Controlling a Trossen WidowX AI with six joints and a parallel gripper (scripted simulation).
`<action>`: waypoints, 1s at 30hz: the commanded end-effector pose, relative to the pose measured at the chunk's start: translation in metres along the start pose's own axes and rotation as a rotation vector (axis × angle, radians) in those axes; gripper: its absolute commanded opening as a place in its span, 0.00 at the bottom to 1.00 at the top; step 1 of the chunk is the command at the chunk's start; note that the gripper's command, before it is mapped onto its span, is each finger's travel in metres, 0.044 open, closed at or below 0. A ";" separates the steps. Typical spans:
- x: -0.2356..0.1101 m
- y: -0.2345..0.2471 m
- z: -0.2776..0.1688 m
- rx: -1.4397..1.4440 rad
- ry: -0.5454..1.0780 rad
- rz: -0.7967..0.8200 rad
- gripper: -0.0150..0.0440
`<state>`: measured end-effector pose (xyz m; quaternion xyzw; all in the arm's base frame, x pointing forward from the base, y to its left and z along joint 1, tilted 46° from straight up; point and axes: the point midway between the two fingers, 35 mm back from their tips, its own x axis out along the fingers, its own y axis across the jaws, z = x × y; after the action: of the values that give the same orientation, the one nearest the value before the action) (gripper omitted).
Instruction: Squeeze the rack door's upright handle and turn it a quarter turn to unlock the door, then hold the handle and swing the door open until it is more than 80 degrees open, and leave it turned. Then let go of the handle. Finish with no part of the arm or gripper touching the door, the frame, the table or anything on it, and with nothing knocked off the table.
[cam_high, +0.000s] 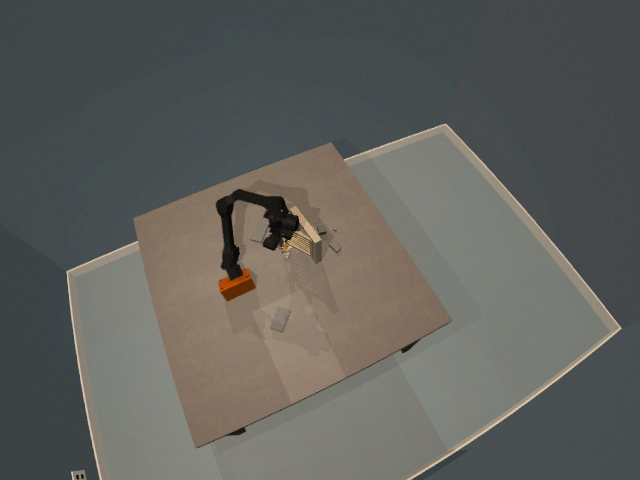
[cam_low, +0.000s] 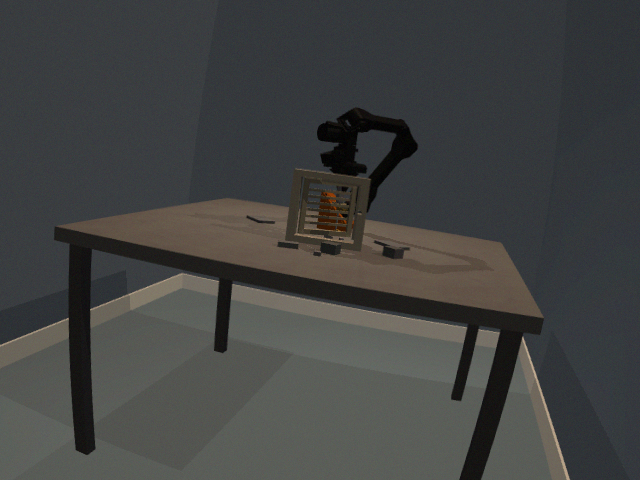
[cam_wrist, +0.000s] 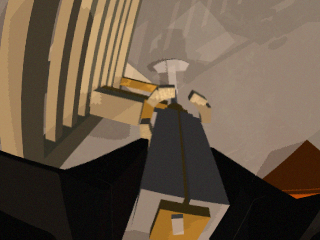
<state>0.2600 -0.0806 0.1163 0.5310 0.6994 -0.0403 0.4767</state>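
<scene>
The rack frame (cam_high: 316, 249) (cam_low: 294, 206) stands upright on the table (cam_high: 217, 361) (cam_low: 196, 242). Its slatted door (cam_high: 300, 243) (cam_wrist: 95, 45) is partly open, swung out of the frame toward the arm's side, clearly less than square to the frame. My gripper (cam_wrist: 175, 151) points down at the door's free edge and is shut on the handle. The handle's pale flared end (cam_wrist: 170, 65) shows beyond the fingertips in the wrist view; the gripped part is mostly hidden. A yellow bar (cam_wrist: 139, 84) lies beside it at the door edge. How far the handle is turned cannot be read clearly.
A flat grey plate (cam_high: 280, 318) lies on the table away from the rack, and another (cam_high: 259, 232) lies near the gripper. Small grey blocks (cam_high: 335, 247) (cam_low: 330, 248) (cam_low: 393, 252) lie behind the frame. The orange arm base (cam_high: 236, 285) (cam_wrist: 300, 175) stands on the door's side.
</scene>
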 end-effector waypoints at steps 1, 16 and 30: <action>0.000 -0.005 0.003 -0.080 -0.006 0.008 0.30; 0.001 -0.036 0.014 -0.300 -0.007 0.006 0.30; 0.000 -0.065 0.032 -0.517 -0.009 0.003 0.30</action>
<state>0.2293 -0.1232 0.0726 0.4094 0.6889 0.1177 0.5864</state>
